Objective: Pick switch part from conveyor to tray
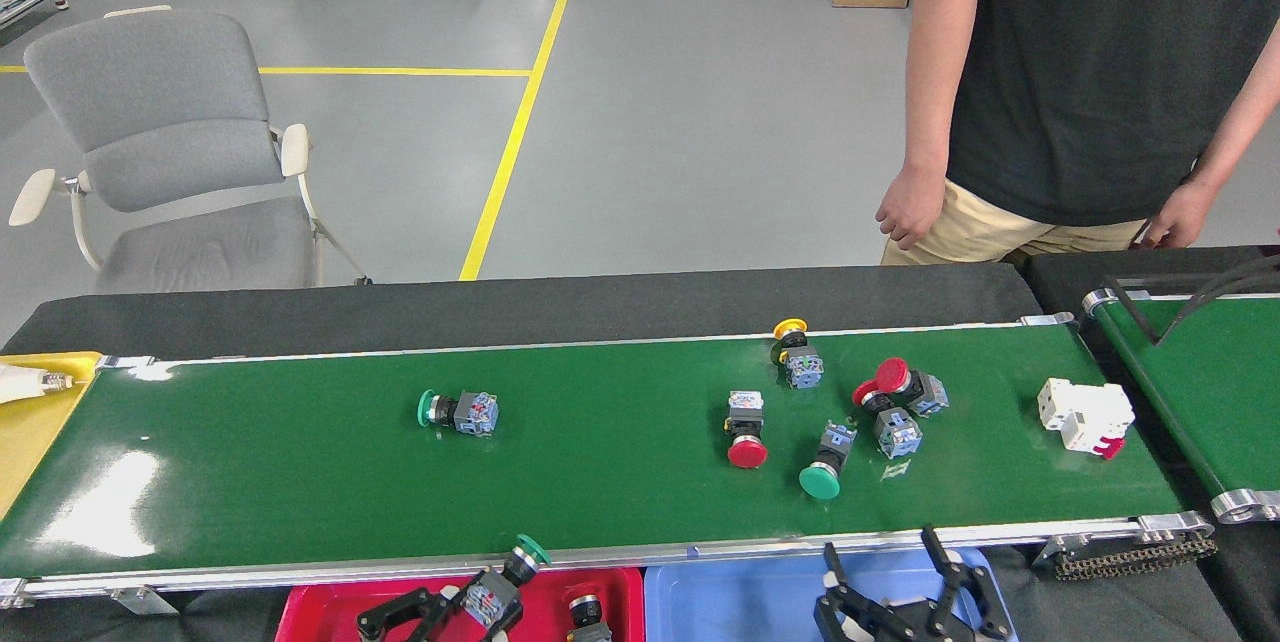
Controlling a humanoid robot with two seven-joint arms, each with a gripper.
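On the long glossy dark-green conveyor belt [300, 482] lie several small push-button switch parts: a green-capped one on its side [458, 412] alone left of centre, and to the right a cluster comprising a red-capped one [746, 430], a green-capped one [826, 463], a yellow-capped one [796, 351] and two red-capped ones touching each other [893, 398]. Each looks like light, rigid plastic: a smooth round mushroom cap on a narrow neck, then a blocky grey-and-blue contact body. The cap would likely slip and roll, so the flat sides of the body seem the better hold. The left hand [478, 600], over the red plastic tray [320, 607], is closed on the body of a green-capped switch [505, 577]. The right hand [905, 587], over the blue plastic tray [740, 592], has its fingers spread and is empty. A white breaker-like block [1085, 416] sits near the belt's right end.
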